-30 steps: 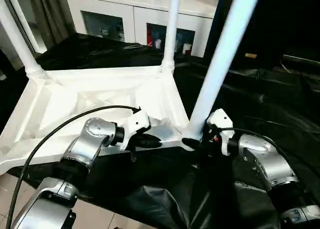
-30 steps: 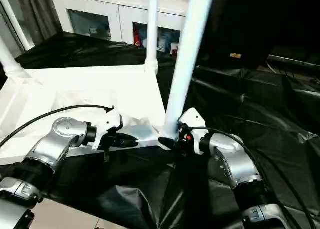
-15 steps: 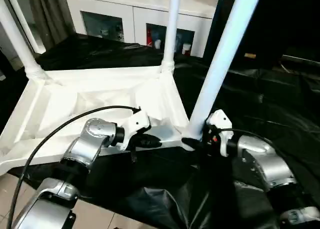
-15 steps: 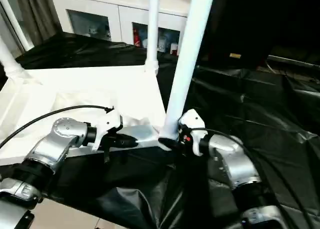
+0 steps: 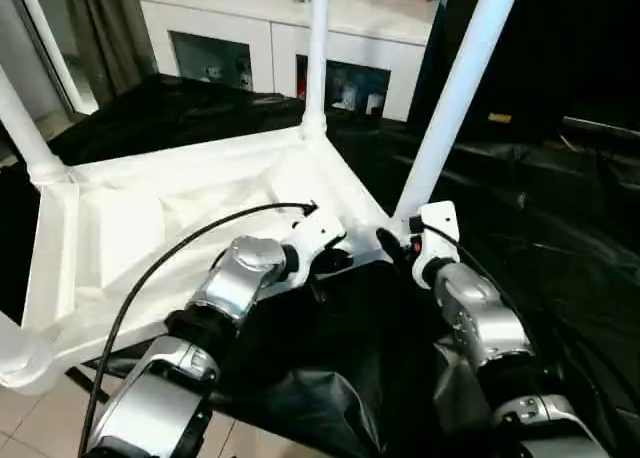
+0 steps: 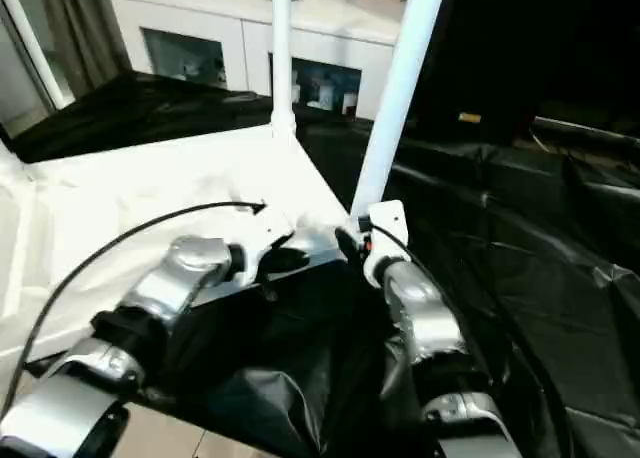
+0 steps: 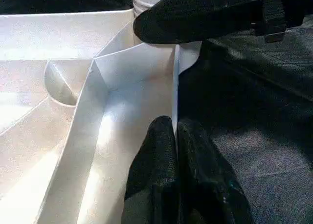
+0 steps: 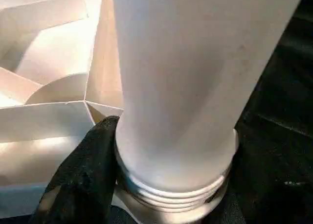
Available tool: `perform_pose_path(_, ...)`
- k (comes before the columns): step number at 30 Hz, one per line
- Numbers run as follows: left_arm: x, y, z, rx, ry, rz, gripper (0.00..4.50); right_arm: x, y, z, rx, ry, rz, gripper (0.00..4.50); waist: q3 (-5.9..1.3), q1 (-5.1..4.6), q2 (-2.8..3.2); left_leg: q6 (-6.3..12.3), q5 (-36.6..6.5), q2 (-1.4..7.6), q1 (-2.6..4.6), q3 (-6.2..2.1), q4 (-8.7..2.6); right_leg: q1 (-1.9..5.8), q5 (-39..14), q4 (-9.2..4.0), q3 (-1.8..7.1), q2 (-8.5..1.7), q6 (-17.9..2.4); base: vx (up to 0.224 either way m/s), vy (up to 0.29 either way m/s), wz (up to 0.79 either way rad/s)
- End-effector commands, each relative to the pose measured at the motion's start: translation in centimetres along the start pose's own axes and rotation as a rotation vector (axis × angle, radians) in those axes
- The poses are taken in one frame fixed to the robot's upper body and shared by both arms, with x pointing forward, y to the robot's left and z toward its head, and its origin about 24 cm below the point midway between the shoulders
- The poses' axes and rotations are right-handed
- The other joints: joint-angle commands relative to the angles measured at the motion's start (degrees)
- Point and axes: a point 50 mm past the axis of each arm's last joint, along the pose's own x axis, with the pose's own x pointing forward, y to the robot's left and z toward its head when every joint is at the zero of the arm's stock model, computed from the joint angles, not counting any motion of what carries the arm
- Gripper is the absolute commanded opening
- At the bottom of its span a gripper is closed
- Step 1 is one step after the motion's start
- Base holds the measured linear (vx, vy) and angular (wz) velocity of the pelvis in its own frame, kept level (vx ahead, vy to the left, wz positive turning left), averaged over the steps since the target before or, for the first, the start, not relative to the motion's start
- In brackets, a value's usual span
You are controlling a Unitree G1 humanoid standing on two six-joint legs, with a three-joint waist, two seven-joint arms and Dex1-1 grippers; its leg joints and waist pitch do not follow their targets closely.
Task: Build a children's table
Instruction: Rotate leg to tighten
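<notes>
The children's table lies upside down on black sheeting, its white ribbed tabletop (image 5: 150,218) facing up. Legs stand in the far corner (image 5: 318,48) and the left corner (image 5: 25,128). A third leg (image 5: 450,98) rises, leaning slightly, from the near right corner. My left gripper (image 5: 340,261) is shut on the tabletop's thin rim (image 7: 174,87) beside that corner, its fingertips (image 7: 164,131) pinching the wall. My right gripper (image 5: 395,246) is closed around the base of the near right leg (image 8: 186,87). One black finger (image 8: 83,175) presses its threaded collar; the other is hidden behind the leg.
A white glass-doored cabinet (image 5: 250,48) stands behind the table. Black sheeting (image 5: 540,208) covers the surface to the right and in front. A black cable (image 5: 180,248) arcs over my left forearm. Light floor (image 5: 30,428) shows at the near left.
The table has turned and shifted. Both grippers stay at the same near corner, the left on the rim and the right at the leg's base.
</notes>
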Motion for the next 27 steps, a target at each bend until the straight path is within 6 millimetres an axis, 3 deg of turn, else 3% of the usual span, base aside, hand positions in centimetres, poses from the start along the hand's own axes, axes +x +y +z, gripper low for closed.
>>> perform_pose_path(1, 0.8, -0.5, 0.2, -0.045, -0.047, 0.032, 0.00, 0.0, 1.2, -1.6, 0.026, 0.062, 0.033, 3.33, -2.48, -0.22, -0.64, 0.62, -19.1, 3.33, 0.59, -2.01, -4.76, 1.27, -27.3, -5.84, 3.06, -4.14, -7.1, 0.000, 0.000, 0.00)
perform_pose_path(5, 0.1, -0.2, -0.2, -0.032, -0.049, 0.005, 0.00, 0.0, 0.7, -0.5, 0.042, 0.009, 0.074, 3.73, -2.58, -0.26, -0.71, 0.89, -18.4, 3.37, 0.25, -2.06, -4.84, 1.55, -25.7, -5.62, 3.08, -4.15, -7.5, 0.000, 0.000, 0.00)
perform_pose_path(12, -1.3, 0.1, -0.9, 0.006, -0.045, -0.084, 0.00, -1.4, -1.2, 0.9, -0.072, -0.008, 0.287, 3.73, -2.76, 0.07, -0.73, 2.63, -15.5, 3.33, -0.07, -1.66, -4.50, 2.02, -20.7, -5.13, 3.23, -4.06, -9.2, 0.000, 0.000, 0.00)
perform_pose_path(16, -2.6, -0.1, -1.5, 0.046, -0.050, -0.205, 0.00, -2.8, -3.1, 1.3, -0.216, 0.038, 0.403, 3.73, -3.07, 0.39, -0.67, 4.21, -12.1, 3.33, -0.25, -1.53, -4.13, 2.39, -16.4, -4.47, 3.19, -4.08, -10.9, 0.000, 0.000, 0.00)
perform_pose_path(20, -3.6, -0.7, -1.7, 0.061, -0.060, -0.330, 0.00, -3.6, -3.7, 1.4, -0.261, 0.069, 0.495, 3.73, -3.20, 0.32, -0.58, 5.70, -9.0, 3.59, -0.41, -1.41, -3.98, 2.36, -10.5, -3.62, 3.14, -3.96, -13.5, 0.000, 0.000, 0.00)
perform_pose_path(24, -4.3, -0.8, -1.9, 0.067, -0.061, -0.366, 0.00, -4.2, -3.2, 1.3, -0.284, 0.097, 0.599, 3.73, -3.07, 0.33, -0.57, 5.63, -9.8, 3.79, -0.24, -1.35, -4.00, 2.28, -10.4, -3.58, 3.16, -3.95, -14.4, 0.000, 0.000, 0.00)
perform_pose_path(27, -4.4, -0.7, -2.1, 0.067, -0.056, -0.361, 0.00, -4.2, -3.0, 1.0, -0.295, 0.110, 0.615, 3.73, -2.81, 0.34, -0.66, 4.16, -12.4, 3.71, -0.05, -1.40, -4.16, 2.10, -15.7, -4.15, 3.16, -4.06, -13.2, 0.000, 0.000, 0.00)
